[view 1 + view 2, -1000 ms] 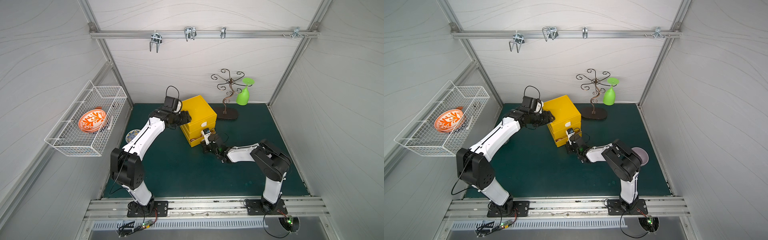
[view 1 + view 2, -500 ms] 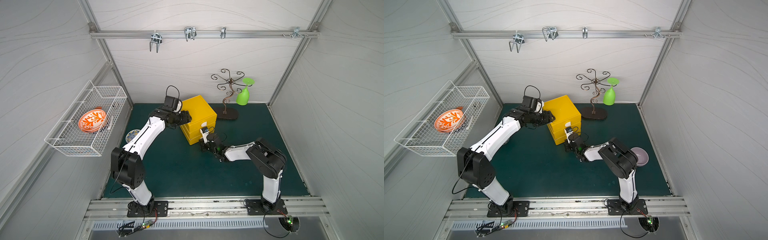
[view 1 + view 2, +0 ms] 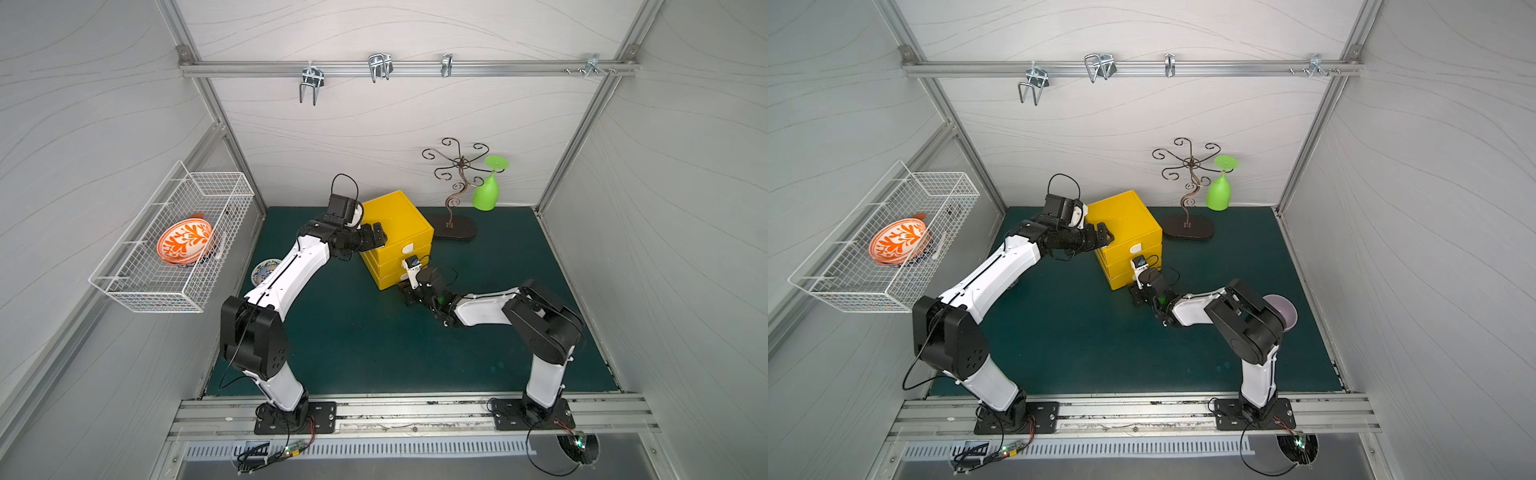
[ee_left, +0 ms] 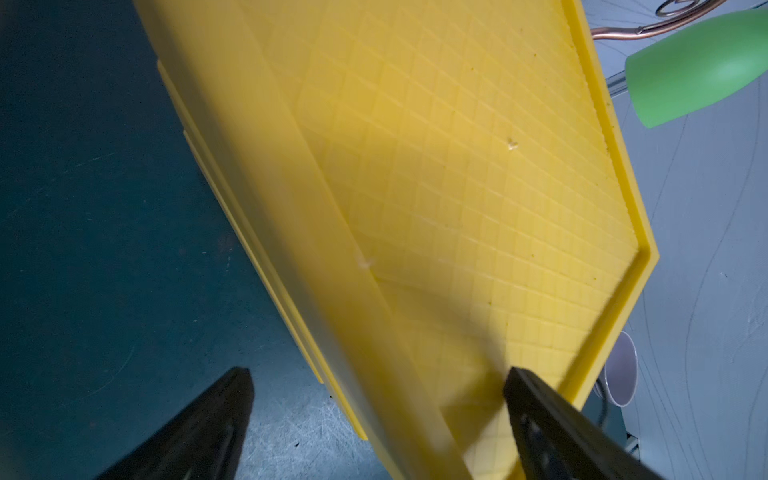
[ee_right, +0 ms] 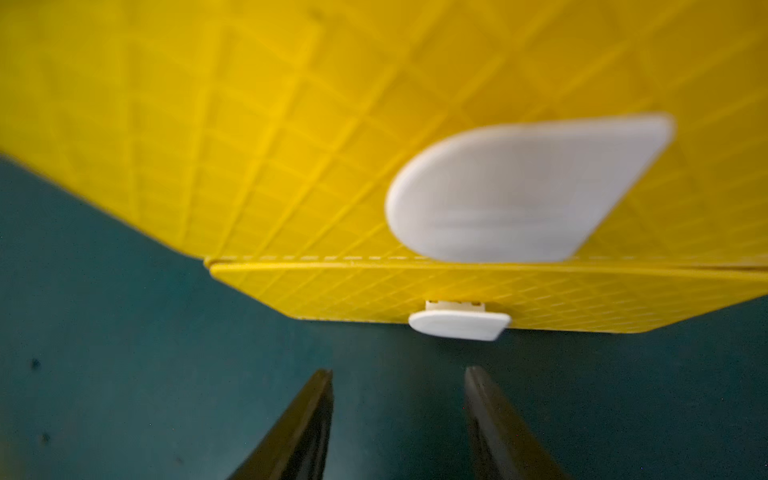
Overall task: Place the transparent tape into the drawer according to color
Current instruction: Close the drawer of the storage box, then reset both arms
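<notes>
The right gripper (image 5: 399,372) sits low over the green mat (image 5: 124,374), just short of the white handle (image 5: 459,326) of the bottom drawer (image 5: 353,291). Its jaws stand partly apart and hold nothing, and the handle lies ahead of the gap, not within it. The drawer front looks pushed home, or very nearly. No tape rolls show in any view, neither on the mat nor in either gripper. They are probably inside the closed drawers, though this cannot be confirmed. Judged step: either clearing away from a closed drawer or lining up on its handle. For a withdrawal, back straight out along the drawer axis so that no fingertip hooks the handle and drags the front out. For a pull, centre the handle between the jaws before closing. The tab is thin and shallow, so an off-centre pinch is likely to slip. Farther back, the left gripper (image 4: 378,374) is spread wide across the upper side edge of the yellow cabinet (image 3: 395,216), one finger beside the wall and one above the top, gripping nothing. Lift it clear upward and outward. Sideways contact could shift the probably light cabinet toward the metal stand (image 3: 455,199) and green glass (image 3: 487,193) behind.
</notes>
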Tool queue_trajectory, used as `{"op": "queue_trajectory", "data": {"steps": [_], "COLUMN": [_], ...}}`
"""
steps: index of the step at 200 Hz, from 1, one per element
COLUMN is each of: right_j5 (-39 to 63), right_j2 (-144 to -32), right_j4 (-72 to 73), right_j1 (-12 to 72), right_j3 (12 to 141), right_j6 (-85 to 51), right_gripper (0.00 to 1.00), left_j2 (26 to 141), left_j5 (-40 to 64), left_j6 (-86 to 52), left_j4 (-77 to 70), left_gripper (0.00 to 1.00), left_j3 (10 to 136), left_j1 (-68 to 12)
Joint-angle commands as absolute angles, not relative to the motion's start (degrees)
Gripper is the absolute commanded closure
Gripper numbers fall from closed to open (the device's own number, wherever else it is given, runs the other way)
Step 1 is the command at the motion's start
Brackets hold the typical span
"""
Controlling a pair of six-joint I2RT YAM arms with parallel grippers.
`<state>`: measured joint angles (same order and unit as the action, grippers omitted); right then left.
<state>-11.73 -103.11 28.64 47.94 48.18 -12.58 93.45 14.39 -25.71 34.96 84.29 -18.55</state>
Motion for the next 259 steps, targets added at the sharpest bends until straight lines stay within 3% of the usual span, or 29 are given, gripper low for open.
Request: {"op": "queue_trajectory", "data": {"steps": [1, 24, 75, 130, 199, 259], "right_j5": [-12.41, -11.84, -8.57, -14.63, -13.33, -14.65], "right_j2": [-95.25, -87.36, -71.54, -64.71, -68.44, -73.00], "right_j4": [21.45, 14.06, -2.90, -11.68, 5.15, 20.98], "right_j1": [48.16, 47.18, 37.97, 24.13, 8.83, 7.86], "right_j3": [45.59, 42.97, 41.83, 46.07, 36.83, 30.14], "right_j6": [-12.65, -13.60, -14.20, -11.01, -9.05, -4.50], "right_gripper": [0.23, 0.01, 0.01, 0.01, 0.01, 0.01], "left_j2": [87.47, 80.07, 64.56, 60.19, 63.25, 69.87], "left_j5": [12.42, 8.99, 0.21, -7.84, -7.16, -2.64], "left_j6": [-25.39, -25.71, -20.10, -12.79, -2.05, 2.91], "left_j4": [31.57, 27.60, 20.09, 13.15, 0.93, -16.30], "left_gripper": [0.00, 0.00, 0.00, 0.01, 0.01, 0.01], "left_j3": [80.60, 73.74, 57.17, 47.66, 42.34, 32.43], "left_j1": [-18.64, -18.63, -17.97, -17.14, -12.92, -7.50]}}
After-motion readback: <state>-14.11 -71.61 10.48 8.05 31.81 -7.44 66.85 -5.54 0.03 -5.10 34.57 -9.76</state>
